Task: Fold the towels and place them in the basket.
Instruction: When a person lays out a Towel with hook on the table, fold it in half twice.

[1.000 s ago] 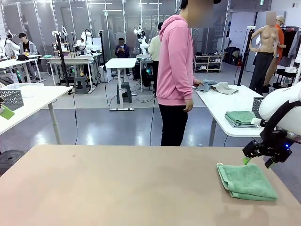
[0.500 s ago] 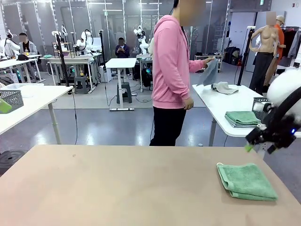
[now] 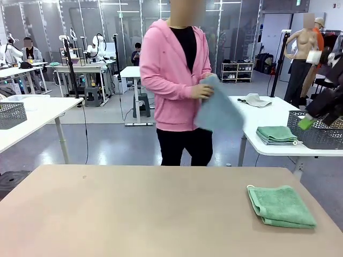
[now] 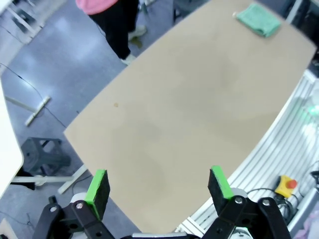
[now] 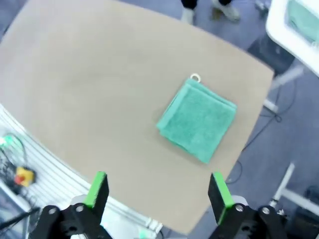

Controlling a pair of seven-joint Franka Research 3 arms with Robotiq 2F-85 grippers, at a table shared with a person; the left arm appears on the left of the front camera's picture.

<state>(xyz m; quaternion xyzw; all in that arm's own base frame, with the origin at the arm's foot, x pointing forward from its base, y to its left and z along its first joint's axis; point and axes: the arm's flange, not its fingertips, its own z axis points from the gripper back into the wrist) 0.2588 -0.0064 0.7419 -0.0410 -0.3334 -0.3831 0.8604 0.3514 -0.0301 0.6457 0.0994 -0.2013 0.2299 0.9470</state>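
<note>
At the far left, on a white side table (image 3: 37, 115), stands a dark mesh basket (image 3: 12, 113). The left gripper (image 4: 158, 186) hangs high over the near edge of the tan table (image 3: 134, 214). Its jaws are wide apart, and between the green pads (image 4: 97, 191) there is only the bare table top far below.

In the middle, at the far side of the tan table, stands a person in a pink hoodie (image 3: 171, 69), turned toward the robot. Both hands are at chest height and hold the grey-blue towel (image 3: 218, 112), which hangs down loose and unfolded in front of the body, above the floor and not over the table.

To the right, the mint green towel (image 3: 281, 206) lies folded into a flat square near the right edge of the tan table. A small white loop (image 5: 194, 78) sticks out from the corner that points to the person. Nothing touches this towel.

Behind it, a second white table (image 3: 268, 115) carries a crumpled grey cloth (image 3: 254, 99), a neat stack of folded green towels (image 3: 276, 134) and, just beside the stack on the right, a second dark mesh basket (image 3: 316, 136). I cannot tell which of the two baskets belongs to the task.

The right gripper (image 5: 158, 191) is raised well above the table. Its jaws also stand wide apart and hold nothing. In its wrist view the green towel lies far below, beyond the fingertips. In the front view it shows at the right edge, in front of the second basket.
</note>
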